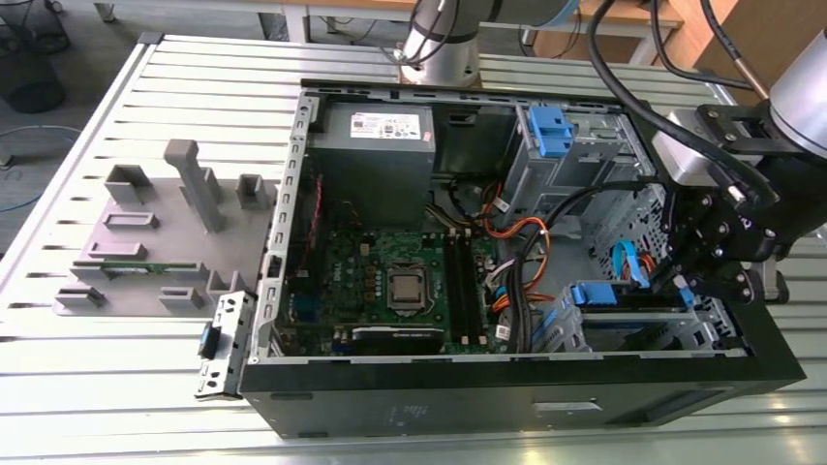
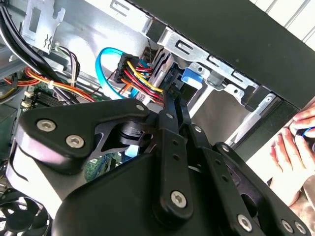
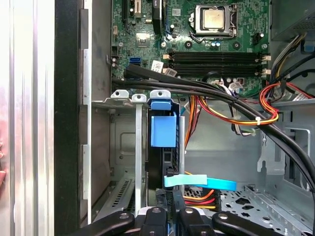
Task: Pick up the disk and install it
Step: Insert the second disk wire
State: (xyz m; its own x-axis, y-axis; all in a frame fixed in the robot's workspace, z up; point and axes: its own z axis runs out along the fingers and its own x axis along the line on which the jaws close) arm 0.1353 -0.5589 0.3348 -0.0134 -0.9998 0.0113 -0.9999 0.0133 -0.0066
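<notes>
The disk stands on edge in a slot of the metal drive cage inside the open computer case, its blue carrier frame facing up. In the exterior view the disk sits low in the case at that view's right. A blue data cable and red-yellow power wires meet its end. In both wrist views my gripper hangs right over the disk's edge. Its black fingers are drawn close together on the disk. The gripper reaches into the case from the exterior view's right.
The case lies open on a slatted metal table, with a motherboard, a grey power-supply box and thick black cables across it. A grey fixture stands at the exterior view's left. A person's hand rests just outside the case wall.
</notes>
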